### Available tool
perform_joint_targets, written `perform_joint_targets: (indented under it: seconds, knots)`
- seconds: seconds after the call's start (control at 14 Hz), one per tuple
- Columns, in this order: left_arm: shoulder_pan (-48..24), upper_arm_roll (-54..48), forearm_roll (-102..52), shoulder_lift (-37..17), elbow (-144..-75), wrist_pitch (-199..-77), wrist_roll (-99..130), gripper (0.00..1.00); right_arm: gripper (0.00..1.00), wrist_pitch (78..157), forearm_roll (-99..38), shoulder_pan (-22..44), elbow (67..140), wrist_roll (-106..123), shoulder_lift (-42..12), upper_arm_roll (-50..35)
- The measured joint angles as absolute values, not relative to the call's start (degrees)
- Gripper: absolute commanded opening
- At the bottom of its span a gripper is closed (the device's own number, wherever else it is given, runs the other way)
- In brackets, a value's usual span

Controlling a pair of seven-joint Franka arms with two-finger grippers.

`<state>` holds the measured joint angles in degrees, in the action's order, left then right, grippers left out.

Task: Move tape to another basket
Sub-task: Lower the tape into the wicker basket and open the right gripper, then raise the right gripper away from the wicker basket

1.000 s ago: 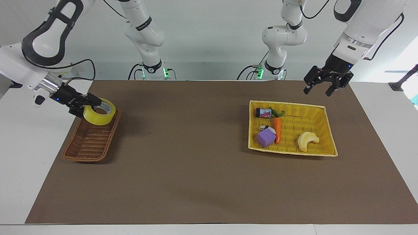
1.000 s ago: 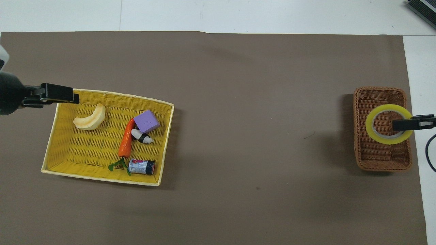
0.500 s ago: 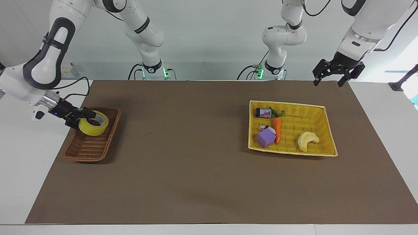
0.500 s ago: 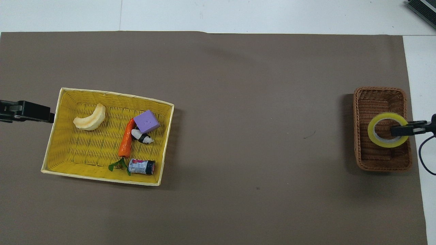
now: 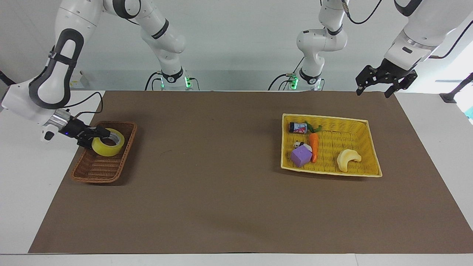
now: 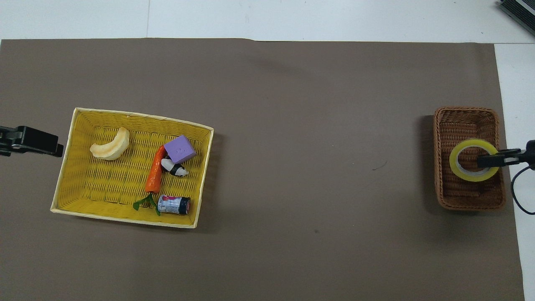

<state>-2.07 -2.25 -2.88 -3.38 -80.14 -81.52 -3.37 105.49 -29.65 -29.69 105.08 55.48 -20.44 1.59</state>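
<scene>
The yellow tape (image 5: 105, 149) (image 6: 457, 167) sits low inside the brown wicker basket (image 5: 97, 171) (image 6: 468, 201), about at its middle, at the right arm's end of the table. My right gripper (image 5: 97, 136) (image 6: 487, 159) reaches in over the basket's long side and is shut on the tape's wall, one finger inside the core ring. Whether the roll rests on the basket's floor I cannot tell. My left gripper (image 5: 374, 91) (image 6: 57, 147) hangs open and holds nothing, up in the air beside the yellow tray basket (image 5: 356, 135) (image 6: 96, 184).
The yellow tray basket holds a pale banana toy (image 5: 347, 159) (image 6: 110, 145), a carrot (image 5: 313, 145) (image 6: 154, 173), a purple block (image 5: 300, 155) (image 6: 179, 149), a small can (image 5: 298, 128) (image 6: 174, 205) and a small black-and-white piece (image 6: 174, 168). A brown mat (image 5: 221, 177) covers the table.
The right gripper has come down with the tape, from above the basket's rim to low inside it. The left gripper has risen and drawn off the yellow tray's corner.
</scene>
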Motion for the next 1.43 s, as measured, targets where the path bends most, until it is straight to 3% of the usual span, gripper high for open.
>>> perform_joint_targets:
  seconds: [0.57, 0.93, 1.43]
  knots:
    - [-1.93, -2.0, -2.6, -2.44, -82.42, -84.2, -3.51, 1.0, 1.0, 105.5, -30.5, -29.91, 104.11, 55.5, -20.3, 1.58]
    - [-1.79, -1.78, -2.57, -1.77, -83.1, -84.49, -3.51, 1.0, 1.0, 105.75, -30.65, -29.63, 99.31, 55.66, -19.25, 1.37]
    - [-1.78, -1.78, -2.56, -1.7, -83.26, -84.56, -3.51, 1.0, 1.0, 108.66, -14.66, -20.5, 92.42, 42.79, -12.93, 0.49]
